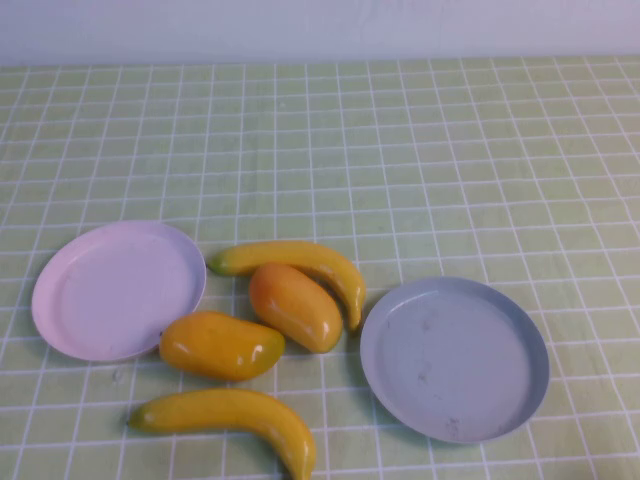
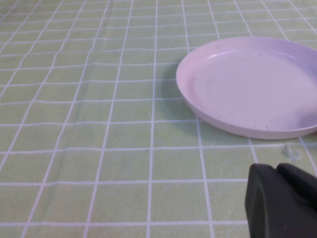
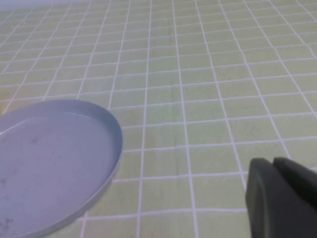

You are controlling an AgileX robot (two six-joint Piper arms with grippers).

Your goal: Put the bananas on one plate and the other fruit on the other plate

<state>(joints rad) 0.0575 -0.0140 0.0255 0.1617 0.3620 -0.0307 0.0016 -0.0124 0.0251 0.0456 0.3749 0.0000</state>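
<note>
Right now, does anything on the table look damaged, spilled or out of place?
Nothing stands out. Both bananas and both mango-like fruits lie intact between the empty pink plate and grey-blue plate, which has only faint scuffs.

Table (image 1: 420,150): covered edge to edge by a cloth; no bare surface visible.
Cloth (image 1: 300,120): pale green with a grid of thin white lines forming squares; lies flat, without visible folds.
Wall (image 1: 320,25): plain, whitish with a faint lilac tint, directly behind the table's far edge.
Light: even and soft; only faint shadows on the cloth.
Floor, windows: not in view.
</note>
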